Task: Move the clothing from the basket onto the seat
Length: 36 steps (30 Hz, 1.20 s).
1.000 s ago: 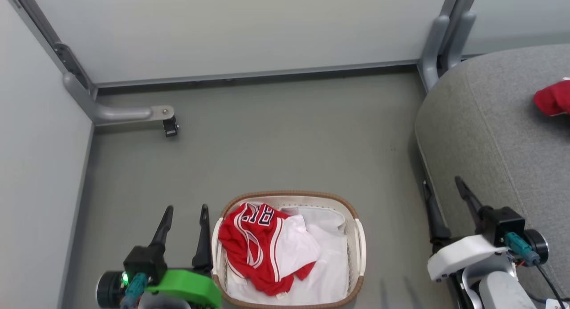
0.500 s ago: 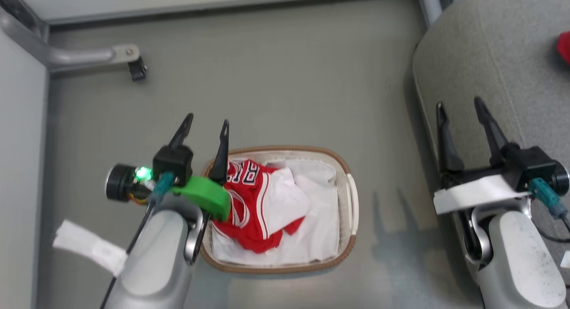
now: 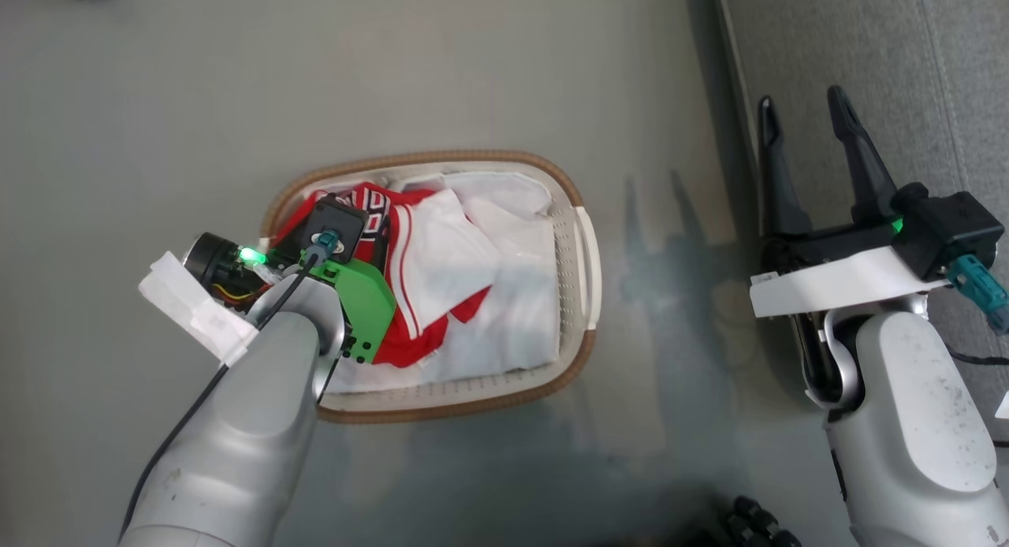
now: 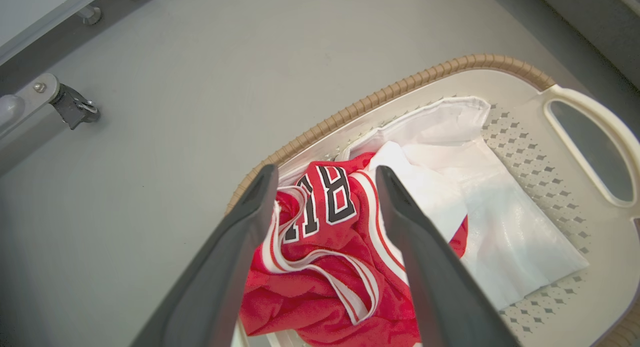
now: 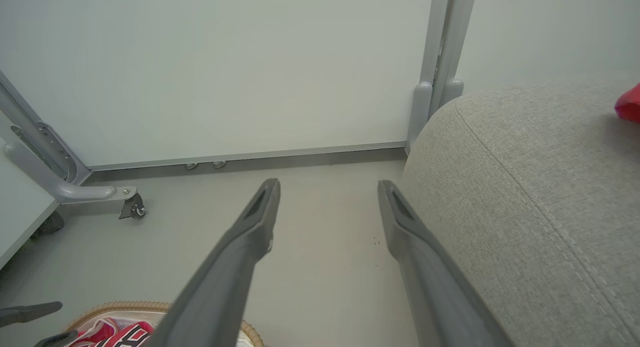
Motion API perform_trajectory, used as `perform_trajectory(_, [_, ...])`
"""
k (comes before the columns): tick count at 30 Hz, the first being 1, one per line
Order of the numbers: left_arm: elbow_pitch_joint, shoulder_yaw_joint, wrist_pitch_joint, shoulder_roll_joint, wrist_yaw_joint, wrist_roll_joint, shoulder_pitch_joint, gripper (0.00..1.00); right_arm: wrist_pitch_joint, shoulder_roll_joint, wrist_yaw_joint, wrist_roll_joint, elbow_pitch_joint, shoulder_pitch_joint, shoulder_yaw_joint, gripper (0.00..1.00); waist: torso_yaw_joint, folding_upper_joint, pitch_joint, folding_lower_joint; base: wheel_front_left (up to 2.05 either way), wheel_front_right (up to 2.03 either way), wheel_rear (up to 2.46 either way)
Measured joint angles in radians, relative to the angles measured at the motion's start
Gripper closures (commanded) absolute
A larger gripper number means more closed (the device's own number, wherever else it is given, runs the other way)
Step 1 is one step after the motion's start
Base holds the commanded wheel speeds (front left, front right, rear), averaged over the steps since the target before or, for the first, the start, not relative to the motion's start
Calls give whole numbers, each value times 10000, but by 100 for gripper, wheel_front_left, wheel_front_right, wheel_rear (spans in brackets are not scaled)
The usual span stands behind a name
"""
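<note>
Lying in a red bunch, the clothing (image 4: 325,257) fills the left end of the basket (image 4: 450,67), partly on top of a plain white cloth sheet (image 4: 505,237) that covers the right side. The left gripper (image 4: 325,173) hangs just above it, jaws spread wide and holding nothing, one finger either side of the numerals. Closing here could pinch the white sheet along with the jersey. It could also catch only a loose trim strap, so the garment slips out on the lift. The right gripper (image 3: 801,98), also open and empty, waits beside the seat (image 3: 891,42) on the right.
</note>
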Motion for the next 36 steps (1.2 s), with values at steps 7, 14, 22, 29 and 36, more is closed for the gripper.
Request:
perform_trajectory(7, [989,-128,299,221,159,119,-643,0,0,-4,0,301,-132,-355,251,0,-612,0,1005,0,0,0,0])
perform_trajectory(14, [1647,-242,573,508,892,403,-1250,0,0,-2,0,514,-176,-546,416,0,-1182,0,1703,0,0,0,0])
perform_trajectory(22, [2205,-318,918,633,1810,537,-1571,0,0,0,0,627,-174,-546,608,0,-1557,0,2011,0,0,0,0])
perform_trajectory(29, [2479,-364,1035,652,1933,477,-1582,100,2,0,0,683,-155,-570,683,0,-1642,0,1999,0,0,0,0])
perform_trajectory(36, [2531,-422,727,474,1732,270,-1485,100,0,0,0,665,12,-524,635,0,-1614,0,1735,0,0,0,0])
